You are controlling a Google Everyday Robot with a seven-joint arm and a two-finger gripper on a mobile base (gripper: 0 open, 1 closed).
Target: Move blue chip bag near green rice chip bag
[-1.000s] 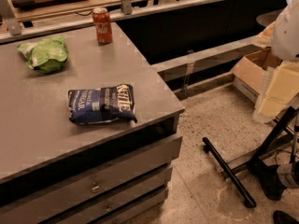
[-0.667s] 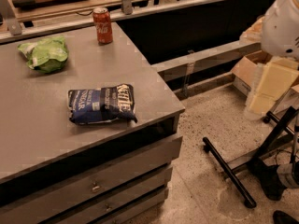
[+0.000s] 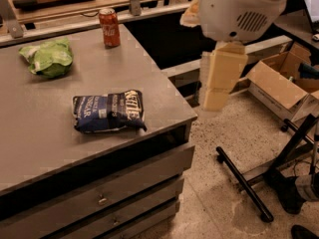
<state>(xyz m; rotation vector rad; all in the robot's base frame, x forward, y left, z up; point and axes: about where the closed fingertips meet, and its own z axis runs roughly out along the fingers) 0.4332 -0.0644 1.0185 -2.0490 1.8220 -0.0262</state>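
The blue chip bag [image 3: 107, 112], dark navy with white "Kettle" lettering, lies flat near the front right corner of the grey table [image 3: 45, 143]. The green rice chip bag [image 3: 50, 58], light green and wrinkled, lies at the table's far left, well apart from the navy bag. My gripper [image 3: 215, 99], cream-coloured, hangs below the white arm housing [image 3: 239, 9] to the right of the table, off its edge, over the floor. It holds nothing that I can see and touches neither bag.
A red soda can [image 3: 109, 28] stands upright at the table's back, right of the green bag. Drawers [image 3: 104, 198] run below the tabletop. An open cardboard box [image 3: 279, 83] and a black stand's legs [image 3: 244, 183] are on the floor at the right.
The arm and gripper have swung left from the right edge of the view toward the table's right side. The bags and the can have not moved.
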